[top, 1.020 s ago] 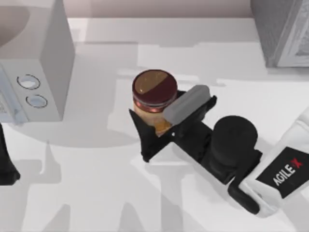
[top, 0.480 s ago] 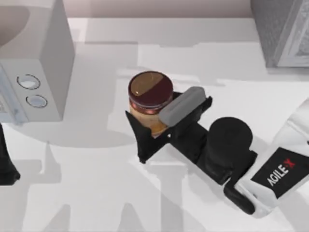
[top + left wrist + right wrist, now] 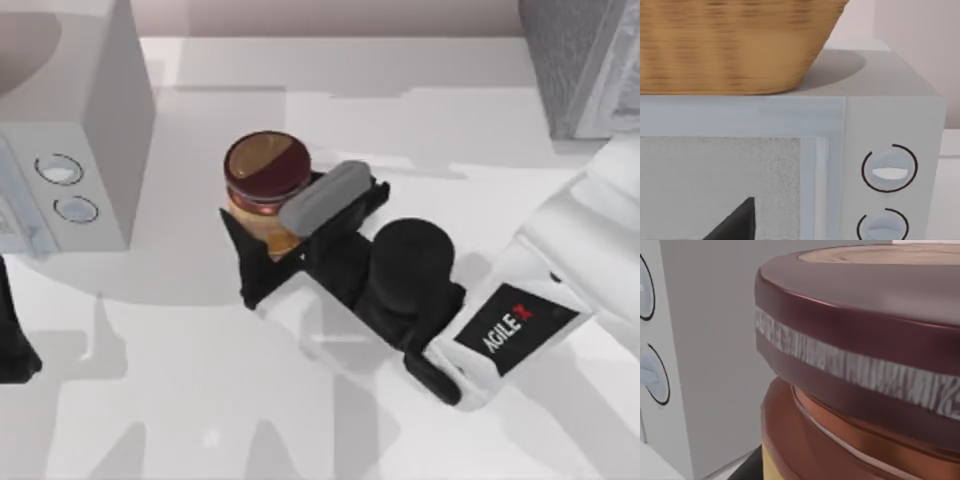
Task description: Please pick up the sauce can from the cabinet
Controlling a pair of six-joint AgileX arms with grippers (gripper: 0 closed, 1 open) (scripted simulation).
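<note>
The right gripper (image 3: pixel 262 235), clamped on the sauce can (image 3: pixel 266 170), has carried it toward nine o'clock across the desk (image 3: pixel 200 400), well apart from the cabinet (image 3: pixel 580 60) at two o'clock; pickup looks done. The left gripper (image 3: pixel 12 340) sits parked at nine o'clock, its state untellable.

You see the sauce can (image 3: pixel 266 168) standing upright, its round maroon top with a tan swoosh facing up and its orange-tan side below, well to the left of the cabinet (image 3: pixel 572 62). The cabinet is a big box with dark grey speckled sides and a lighter framed front.
</note>
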